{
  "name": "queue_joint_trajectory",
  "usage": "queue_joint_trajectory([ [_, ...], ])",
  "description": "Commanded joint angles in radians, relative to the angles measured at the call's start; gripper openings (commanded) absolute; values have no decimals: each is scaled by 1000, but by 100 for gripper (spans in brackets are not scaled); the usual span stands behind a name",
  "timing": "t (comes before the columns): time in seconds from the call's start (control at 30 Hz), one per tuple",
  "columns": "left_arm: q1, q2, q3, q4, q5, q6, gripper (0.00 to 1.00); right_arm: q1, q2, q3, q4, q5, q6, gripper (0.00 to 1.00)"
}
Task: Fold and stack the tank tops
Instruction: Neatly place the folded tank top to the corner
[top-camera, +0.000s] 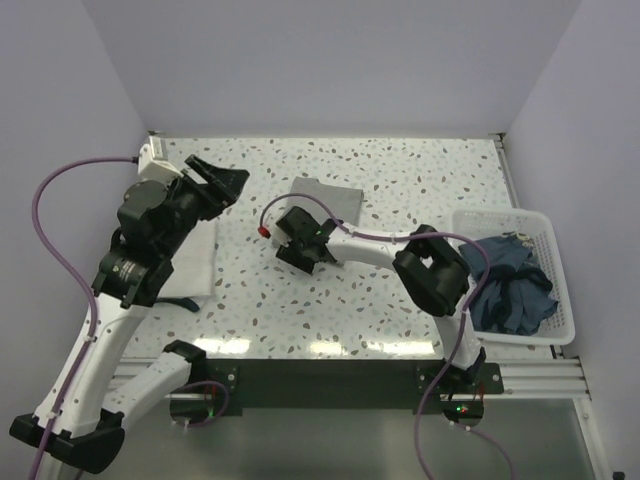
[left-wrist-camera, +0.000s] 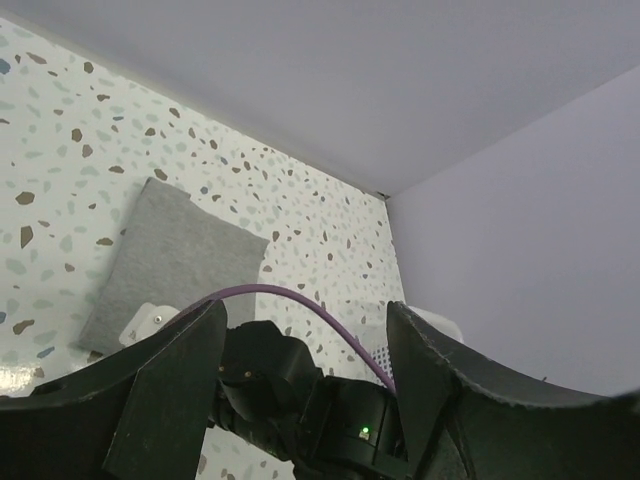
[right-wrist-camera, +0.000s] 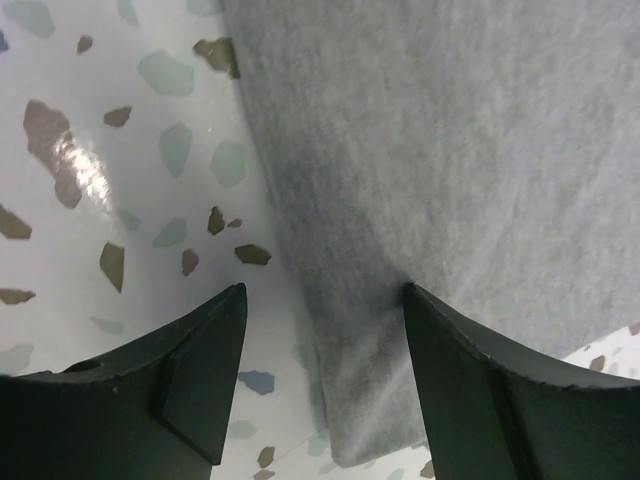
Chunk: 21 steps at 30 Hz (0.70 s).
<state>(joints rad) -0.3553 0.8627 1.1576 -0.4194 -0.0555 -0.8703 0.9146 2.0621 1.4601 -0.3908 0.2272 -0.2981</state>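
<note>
R gripper (right-wrist-camera: 322, 300) is released: jaws apart, low over the table (top-camera: 420, 180), straddling the near edge of the folded grey tank top (right-wrist-camera: 450, 150), nothing pinched yet. Top view puts that grey top (top-camera: 325, 197) at approx 12 o'clock of the table, R gripper (top-camera: 303, 238) just at its 6 o'clock side. White tank top (top-camera: 192, 258) lies folded at 9 o'clock, partly under the L arm. L gripper (top-camera: 218, 180) is raised at 10 o'clock, jaws apart & empty, confirmed by its own cam (left-wrist-camera: 305, 315). Basket (top-camera: 500, 214) at 3–4 o'clock holds dark blue cloth (top-camera: 510, 285), not part of this.

Prob step: grab the grey top to stack it on the white one.

To do it well:
- slide one finger under ALL layers at the edge, else the fold opens on lift
- clamp near a corner or mid-edge, w/ deep bite
- lift only enough to clear, drag/carry towards 9 o'clock
- L arm should back off first, as it hangs over the drop spot
- lay down far edge first, edges lined up w/ the white top, then let go
</note>
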Motion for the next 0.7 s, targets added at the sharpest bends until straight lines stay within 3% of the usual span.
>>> queue_joint_trajectory([
  [0.0,6,-28,40,-19,16,40,70,4,29,63,-37,75,-38,68],
  [0.13,6,-44,40,-22,11,50,70,4,49,69,-29,90,-39,64],
  [0.17,6,-50,42,-22,11,51,70,6,55,78,-31,98,-38,52],
  [0.23,6,-53,44,-24,16,60,70,4,76,89,-45,98,-35,45],
  [0.27,6,-56,45,-24,16,63,70,3,82,100,-49,100,-35,35],
  [0.33,6,-56,45,-24,26,71,70,0,105,117,-75,92,-33,29],
  [0.43,6,-59,48,-27,42,77,70,-9,121,166,-123,9,13,7],
  [0.67,6,-85,79,-68,37,80,71,-10,113,393,-226,-308,311,0],
])
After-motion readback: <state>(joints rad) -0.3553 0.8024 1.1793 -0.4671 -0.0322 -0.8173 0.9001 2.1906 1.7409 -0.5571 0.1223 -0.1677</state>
